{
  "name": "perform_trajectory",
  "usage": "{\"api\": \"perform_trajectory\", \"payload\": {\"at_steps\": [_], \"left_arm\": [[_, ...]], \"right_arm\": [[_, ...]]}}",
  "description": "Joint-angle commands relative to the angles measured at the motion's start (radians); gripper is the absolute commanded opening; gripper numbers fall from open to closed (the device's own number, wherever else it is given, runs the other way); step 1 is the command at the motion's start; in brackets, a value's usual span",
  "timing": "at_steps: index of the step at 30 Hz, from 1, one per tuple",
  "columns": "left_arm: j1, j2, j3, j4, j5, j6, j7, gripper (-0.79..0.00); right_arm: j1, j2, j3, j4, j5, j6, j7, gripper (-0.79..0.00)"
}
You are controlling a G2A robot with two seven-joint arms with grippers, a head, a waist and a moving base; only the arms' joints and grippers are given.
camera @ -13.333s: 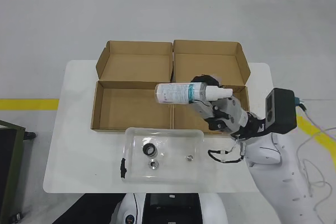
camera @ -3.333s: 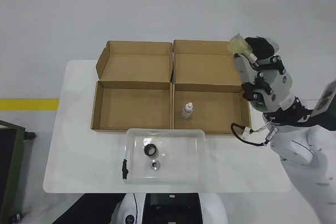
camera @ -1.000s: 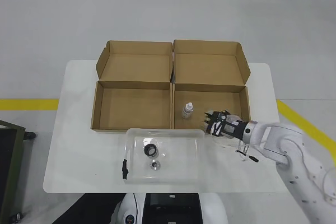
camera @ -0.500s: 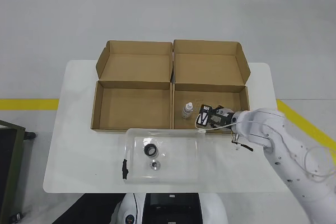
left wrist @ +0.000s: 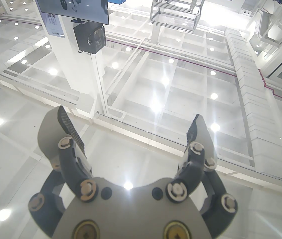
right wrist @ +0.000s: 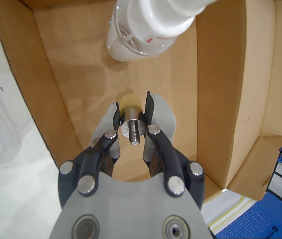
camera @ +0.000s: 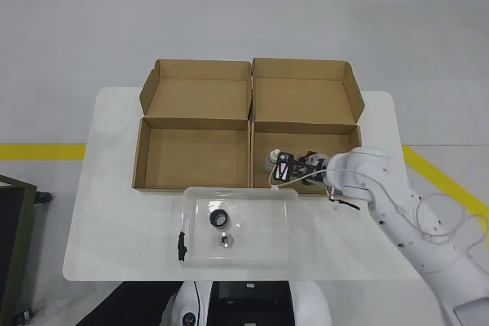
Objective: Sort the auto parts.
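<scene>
Right wrist view: my right gripper [right wrist: 133,106] clamps a stud [right wrist: 130,123], above the box [right wrist: 218,75] (beside the bottle [right wrist: 136,43]), presumably for a drop.

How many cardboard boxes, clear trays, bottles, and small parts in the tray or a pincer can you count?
Cardboard boxes: 2, left box and right box
Clear tray: 1
Bottle: 1
Small parts: 3, black ring and silver piece in the tray, threaded stud in the right pincer
Total: 7
</scene>
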Motion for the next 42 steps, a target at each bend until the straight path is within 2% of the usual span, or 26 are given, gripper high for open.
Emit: {"api": "perform_trajectory", "payload": {"at_steps": [1, 6, 7, 9, 11, 12, 22, 34, 36, 38, 42], "left_arm": [[0.000, 0.000, 0.000, 0.000, 0.000, 0.000, 0.000, 0.000], [0.000, 0.000, 0.000, 0.000, 0.000, 0.000, 0.000, 0.000], [0.000, 0.000, 0.000, 0.000, 0.000, 0.000, 0.000, 0.000], [0.000, 0.000, 0.000, 0.000, 0.000, 0.000, 0.000, 0.000], [0.000, 0.000, 0.000, 0.000, 0.000, 0.000, 0.000, 0.000], [0.000, 0.000, 0.000, 0.000, 0.000, 0.000, 0.000, 0.000], [0.000, 0.000, 0.000, 0.000, 0.000, 0.000, 0.000, 0.000], [0.000, 0.000, 0.000, 0.000, 0.000, 0.000, 0.000, 0.000], [0.000, 0.000, 0.000, 0.000, 0.000, 0.000, 0.000, 0.000], [0.000, 0.000, 0.000, 0.000, 0.000, 0.000, 0.000, 0.000], [0.000, 0.000, 0.000, 0.000, 0.000, 0.000, 0.000, 0.000]], "right_arm": [[0.020, -0.007, -0.019, 0.024, 0.001, -0.005, 0.009, -0.785], [0.052, -0.025, -0.056, 0.073, 0.014, -0.003, 0.017, -0.785], [0.057, -0.028, -0.061, 0.081, 0.018, -0.003, 0.016, -0.745], [0.065, -0.033, -0.070, 0.092, 0.021, 0.000, 0.015, -0.606], [0.071, -0.037, -0.076, 0.100, 0.023, 0.000, 0.017, -0.511], [0.074, -0.039, -0.078, 0.103, 0.026, 0.001, 0.015, -0.489], [0.086, -0.045, -0.061, 0.077, 0.049, 0.010, 0.019, -0.453], [0.022, -0.013, 0.063, -0.098, 0.139, 0.005, 0.057, -0.394], [0.005, -0.007, 0.088, -0.134, 0.165, 0.006, 0.067, -0.332], [-0.012, -0.001, 0.111, -0.172, 0.191, 0.003, 0.073, -0.215], [-0.047, 0.011, 0.156, -0.241, 0.231, 0.007, 0.083, -0.148]]}}
